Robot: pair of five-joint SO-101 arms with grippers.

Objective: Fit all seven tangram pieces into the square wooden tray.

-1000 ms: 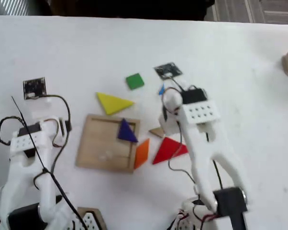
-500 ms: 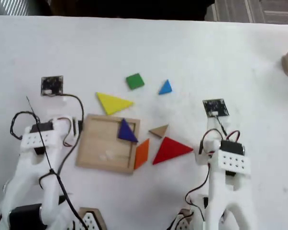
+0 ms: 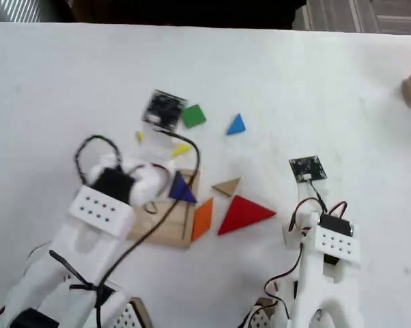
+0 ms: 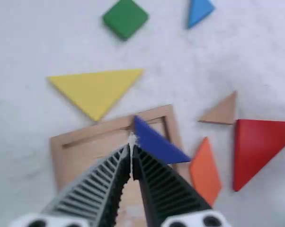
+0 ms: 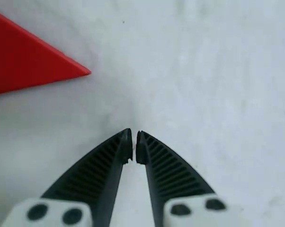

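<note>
One dark blue triangle (image 4: 157, 143) overlaps one square wooden tray (image 4: 81, 158); six other coloured pieces (image 4: 96, 90) lie outside; left end effector (image 4: 131, 147) and right end effector (image 5: 134, 144) closed, empty.

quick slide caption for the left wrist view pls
Shut left claw over the wooden tray, tip beside the dark blue triangle resting on the tray's corner.

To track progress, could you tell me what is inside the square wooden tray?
A dark blue triangle lies partly in the tray, overlapping its rim. The visible floor is bare; the left gripper hides the rest.
</note>
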